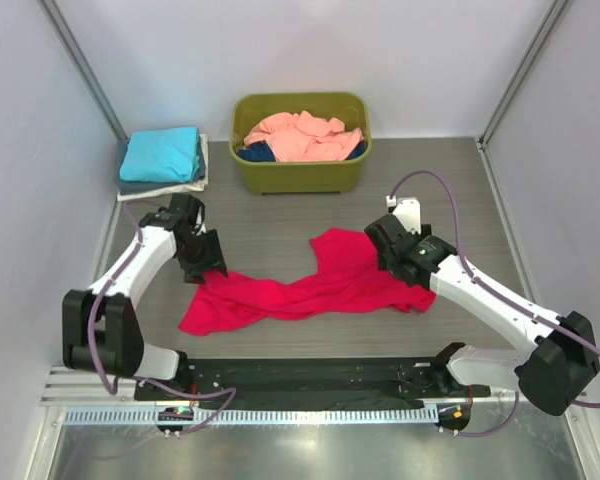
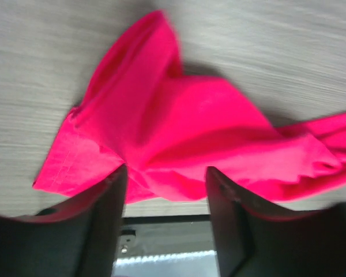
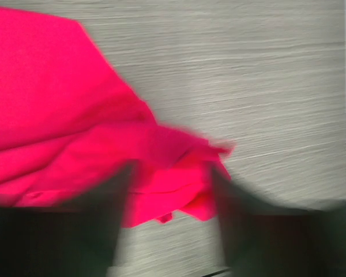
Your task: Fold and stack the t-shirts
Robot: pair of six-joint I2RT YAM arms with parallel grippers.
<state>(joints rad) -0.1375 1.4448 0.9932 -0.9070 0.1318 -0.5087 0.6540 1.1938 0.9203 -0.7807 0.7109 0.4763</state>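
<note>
My left gripper (image 2: 166, 173) and right gripper (image 3: 173, 170) were spread apart, above the crimson t-shirt (image 1: 310, 288) at its 9 and 3 o'clock ends.

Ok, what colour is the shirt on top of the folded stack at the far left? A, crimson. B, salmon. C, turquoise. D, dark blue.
C: the top shirt of the stack left of the tub is turquoise.
</note>
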